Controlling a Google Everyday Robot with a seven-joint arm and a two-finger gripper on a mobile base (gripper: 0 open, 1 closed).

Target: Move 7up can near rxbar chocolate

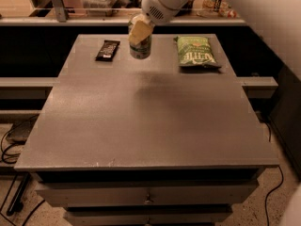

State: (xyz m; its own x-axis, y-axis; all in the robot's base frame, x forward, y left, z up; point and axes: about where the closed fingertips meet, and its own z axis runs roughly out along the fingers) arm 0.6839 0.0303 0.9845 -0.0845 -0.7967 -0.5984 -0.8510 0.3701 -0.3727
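a: where's the gripper (pixel 140 34)?

b: at the far end of the grey table (pixel 141 121), coming down at a slant from the white arm (pixel 162 4) at the top of the view. its pale tip lies right over the upper front of the 7up can (pixel 140 51).

a: so it's holding the can?

b: yes. the gripper overlaps the can's top and hides it, and it is clamped on the can.

a: and the can itself?

b: upright, its white and green lower half showing below the gripper. its base is well above the table top.

a: how about the rxbar chocolate (pixel 107 50)?

b: flat on the table, just to the left of the can in this view, with a narrow strip of bare table between them. near, not touching.

a: anything else up there?

b: a green chip bag (pixel 195 51) lying flat to the right of the can, farther off than the bar. the can sits between the two.
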